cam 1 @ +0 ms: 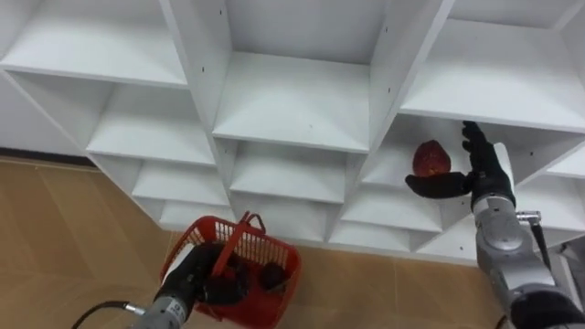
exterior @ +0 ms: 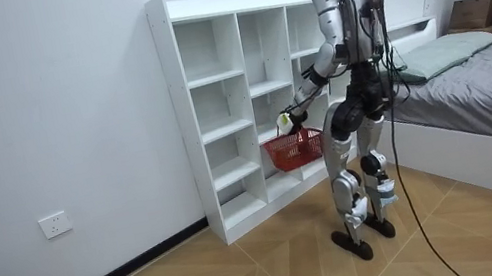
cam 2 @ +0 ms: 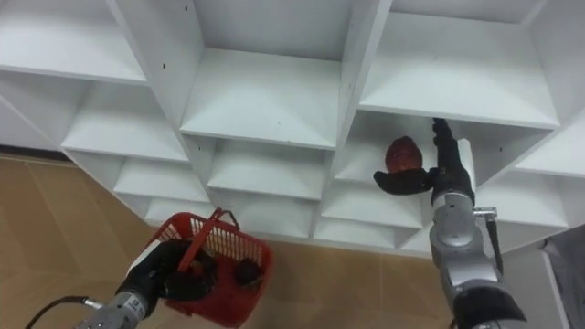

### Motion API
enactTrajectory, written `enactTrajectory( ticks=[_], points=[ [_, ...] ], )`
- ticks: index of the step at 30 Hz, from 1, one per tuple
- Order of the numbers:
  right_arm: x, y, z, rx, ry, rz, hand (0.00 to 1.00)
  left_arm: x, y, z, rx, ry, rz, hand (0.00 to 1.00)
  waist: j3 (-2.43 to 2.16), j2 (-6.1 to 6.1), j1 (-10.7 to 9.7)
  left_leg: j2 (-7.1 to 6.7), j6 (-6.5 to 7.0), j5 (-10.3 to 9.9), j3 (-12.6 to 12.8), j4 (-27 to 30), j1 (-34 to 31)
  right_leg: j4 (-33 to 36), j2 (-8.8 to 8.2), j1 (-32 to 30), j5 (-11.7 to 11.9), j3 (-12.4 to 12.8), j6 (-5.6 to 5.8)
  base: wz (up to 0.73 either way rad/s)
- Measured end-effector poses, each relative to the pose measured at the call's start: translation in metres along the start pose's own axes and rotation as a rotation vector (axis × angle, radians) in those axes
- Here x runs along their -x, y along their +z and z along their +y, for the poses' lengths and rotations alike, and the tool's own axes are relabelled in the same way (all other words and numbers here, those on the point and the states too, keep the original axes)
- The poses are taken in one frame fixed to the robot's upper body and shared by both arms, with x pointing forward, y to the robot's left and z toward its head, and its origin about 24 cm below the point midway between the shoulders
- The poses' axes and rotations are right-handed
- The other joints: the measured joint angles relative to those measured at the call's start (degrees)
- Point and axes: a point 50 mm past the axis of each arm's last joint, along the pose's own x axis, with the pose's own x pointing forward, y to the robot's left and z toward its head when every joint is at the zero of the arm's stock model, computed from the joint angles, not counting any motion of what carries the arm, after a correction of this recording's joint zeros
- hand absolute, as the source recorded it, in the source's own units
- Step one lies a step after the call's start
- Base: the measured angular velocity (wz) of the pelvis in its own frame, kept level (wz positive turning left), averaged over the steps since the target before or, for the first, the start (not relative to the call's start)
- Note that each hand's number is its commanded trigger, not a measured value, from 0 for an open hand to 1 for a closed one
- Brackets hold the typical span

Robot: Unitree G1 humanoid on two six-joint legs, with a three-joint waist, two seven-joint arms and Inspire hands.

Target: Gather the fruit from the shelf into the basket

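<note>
A dark red fruit (cam 1: 430, 158) lies on a shelf in the right column of the white closet (cam 1: 292, 100). My right hand (cam 1: 477, 175) is open right beside it, fingers pointing up along its right side and the thumb stretched out under its front. Lower left, my left hand (cam 1: 203, 277) is shut on the handle of a red mesh basket (cam 1: 262, 309), which hangs in front of the lowest shelves. Dark fruits (cam 1: 272, 274) lie inside the basket. In the room view I stand upright facing the closet (exterior: 221, 112), the basket (exterior: 295, 148) at hip height.
The other compartments in view are bare white shelves. Wooden floor (cam 1: 55, 238) lies below the closet. In the room view a bed (exterior: 477, 67) stands close behind me on the room view's right, and open floor spreads to the room view's left.
</note>
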Motion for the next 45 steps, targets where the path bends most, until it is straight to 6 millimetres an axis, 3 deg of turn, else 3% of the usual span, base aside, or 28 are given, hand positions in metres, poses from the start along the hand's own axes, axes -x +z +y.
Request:
enactTrajectory(
  ticks=[8,24,30,37,45],
  points=[
    [-0.003,0.005,-0.003,-0.001,-0.024,-0.012,0.00,-0.006,0.005,-0.001,-0.021,0.004,0.006,1.00,0.09,-0.02,0.3,-0.14,0.13,0.2,0.0,2.2,-5.5,2.1,-0.51,-5.4,-0.1,-0.4,-0.11,0.02],
    [-0.007,0.009,-0.005,0.000,-0.102,-0.005,0.00,-0.022,0.017,-0.007,-0.054,0.002,0.008,1.00,1.10,-0.69,1.4,-0.39,0.51,0.7,1.4,2.7,-10.1,4.8,-1.11,-11.4,-0.1,0.9,-0.14,-0.04],
    [-0.012,0.020,-0.005,0.004,-0.112,-0.035,0.00,-0.025,0.017,-0.006,-0.038,0.008,0.018,1.00,1.15,-0.77,0.1,-0.35,0.55,0.7,1.6,2.8,-10.9,4.8,-1.17,-12.3,-0.1,0.9,-0.14,0.00],
    [-0.019,0.035,-0.005,0.008,-0.122,-0.062,0.00,-0.029,0.020,-0.007,-0.049,-0.004,0.040,1.00,1.12,-0.72,0.1,-0.21,0.53,0.7,2.0,2.8,-11.7,4.8,-1.14,-13.2,-0.1,0.9,-0.18,-0.03],
    [-0.020,0.038,-0.005,0.006,-0.121,-0.067,0.00,-0.030,0.021,-0.010,-0.059,-0.019,0.043,1.00,1.09,-0.67,0.2,-0.21,0.59,0.7,2.4,2.9,-12.0,4.9,-1.23,-13.5,-0.1,1.0,-0.19,0.00]
  ],
)
